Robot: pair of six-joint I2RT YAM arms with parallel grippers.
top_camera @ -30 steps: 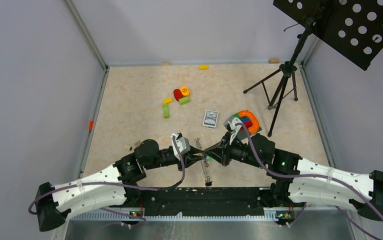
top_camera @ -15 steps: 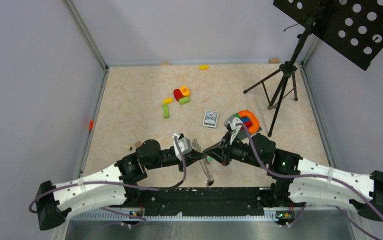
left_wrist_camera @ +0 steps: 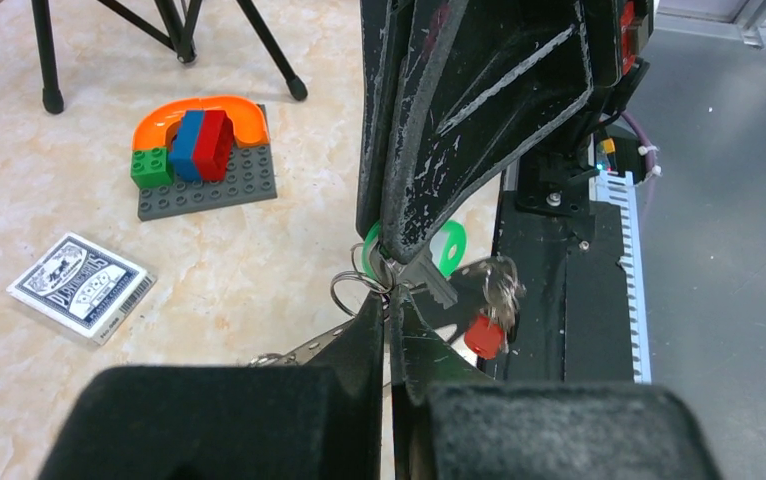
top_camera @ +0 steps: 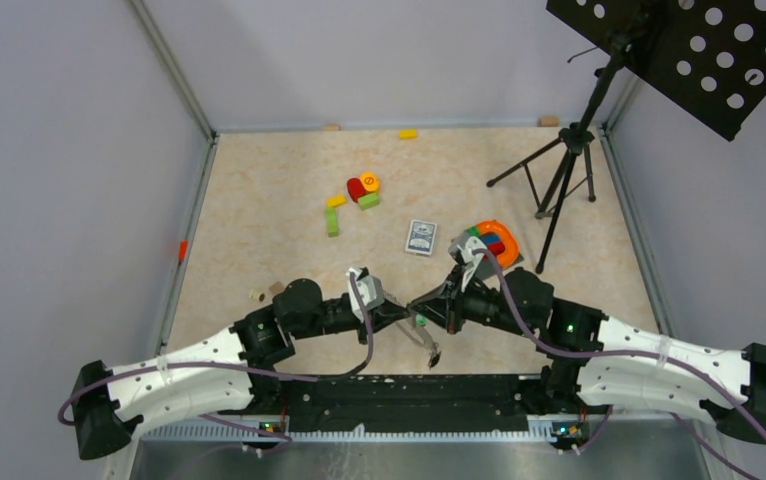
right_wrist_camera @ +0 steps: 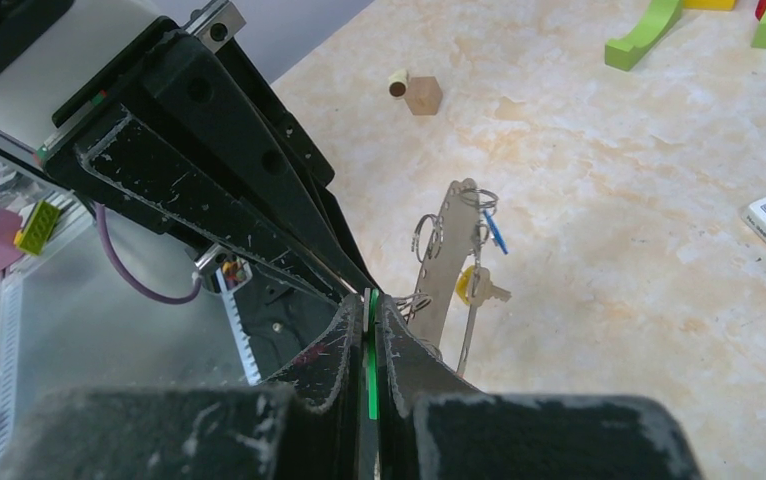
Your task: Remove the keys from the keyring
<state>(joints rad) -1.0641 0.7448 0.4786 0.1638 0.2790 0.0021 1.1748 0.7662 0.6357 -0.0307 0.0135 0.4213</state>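
Note:
The keyring [top_camera: 427,340] is a grey perforated metal band with a thin wire, hanging between the two grippers near the table's front edge. My right gripper [right_wrist_camera: 370,300] is shut on a key's green tag [right_wrist_camera: 370,360], the same green tag [left_wrist_camera: 451,245] that shows in the left wrist view. My left gripper [left_wrist_camera: 389,305] is shut tip to tip at a small split ring [left_wrist_camera: 351,290] beside that key. A red-tagged key [left_wrist_camera: 481,335] dangles lower. A yellow-tagged key [right_wrist_camera: 471,285] and a blue tag [right_wrist_camera: 496,235] hang on the band [right_wrist_camera: 447,260].
A playing-card box [top_camera: 420,237] lies behind the grippers. A grey baseplate [left_wrist_camera: 249,185] carries an orange arch and blocks. Loose toy blocks [top_camera: 359,195] lie further back. A tripod stand [top_camera: 559,180] is at the right, a small wooden block [right_wrist_camera: 423,95] at the left.
The left gripper has closed at the small ring. The keyring's lower end has risen and swung right, away from the front bar. The right gripper keeps its grip.

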